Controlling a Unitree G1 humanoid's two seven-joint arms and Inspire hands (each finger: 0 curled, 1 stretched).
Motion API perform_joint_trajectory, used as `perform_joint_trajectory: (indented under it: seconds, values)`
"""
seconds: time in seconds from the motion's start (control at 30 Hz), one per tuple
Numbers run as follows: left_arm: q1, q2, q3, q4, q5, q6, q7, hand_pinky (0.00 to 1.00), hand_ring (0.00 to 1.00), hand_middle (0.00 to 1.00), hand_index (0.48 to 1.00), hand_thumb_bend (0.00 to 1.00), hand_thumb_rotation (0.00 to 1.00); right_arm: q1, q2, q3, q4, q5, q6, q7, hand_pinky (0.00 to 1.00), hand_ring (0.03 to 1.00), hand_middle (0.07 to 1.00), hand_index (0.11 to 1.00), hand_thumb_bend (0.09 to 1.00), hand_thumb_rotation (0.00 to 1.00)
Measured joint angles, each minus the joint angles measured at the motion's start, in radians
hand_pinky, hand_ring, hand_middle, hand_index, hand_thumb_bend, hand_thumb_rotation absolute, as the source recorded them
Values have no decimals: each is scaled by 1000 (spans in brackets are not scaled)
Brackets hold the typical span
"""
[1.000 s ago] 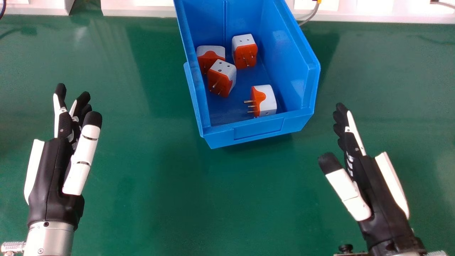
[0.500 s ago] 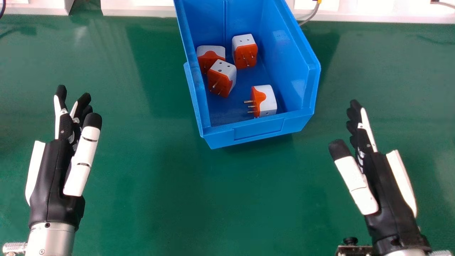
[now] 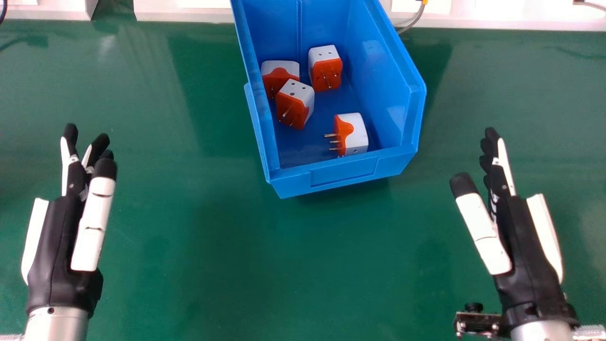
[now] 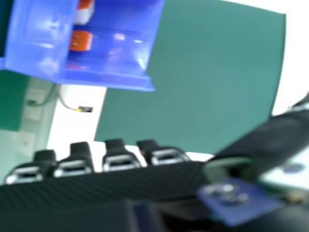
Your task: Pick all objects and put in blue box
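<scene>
Forward-left of right robot hand (image 3: 525, 246), blue box (image 3: 343, 173)

A robotics lab or a workshop is showing here; which of the two, the views are not settling. A smooth green counter (image 3: 213, 246) is spreading wide, a white ledge (image 3: 180, 15) running along its far edge at twelve o'clock, a grey cable (image 3: 417, 19) trailing at one. A blue plastic storage bin (image 3: 343, 173) at twelve is holding orange-and-white plug adapters (image 3: 326, 73). A robot's left hand (image 3: 59, 246) is showing between eight and nine, its right hand (image 3: 521, 237) between three and four.
</scene>
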Motion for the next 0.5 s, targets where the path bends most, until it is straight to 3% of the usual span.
perform_joint_trajectory:
  seconds: [0.1,0.23,0.3,0.4,0.5]
  values:
    - [17,4,9,0,-17,0,-8,976,974,968,959,531,889,-25,13,-16,13,40,0,6,1000,1000,1000,1000,611,1000]
    - [28,4,21,-6,-19,0,-6,972,977,978,971,545,904,-52,16,-31,31,79,0,24,1000,1000,1000,1000,598,1000]
    - [32,4,23,-25,-19,1,-4,977,983,988,979,554,906,-64,16,-35,37,96,1,31,1000,1000,1000,1000,585,1000]
    - [38,12,30,-51,-36,1,-18,973,981,979,962,543,892,-78,18,-45,38,110,2,40,1000,1000,1000,1000,555,1000]
    - [53,26,45,-54,-47,2,-37,985,980,972,953,554,895,-83,20,-56,39,116,3,44,1000,1000,1000,1000,565,1000]
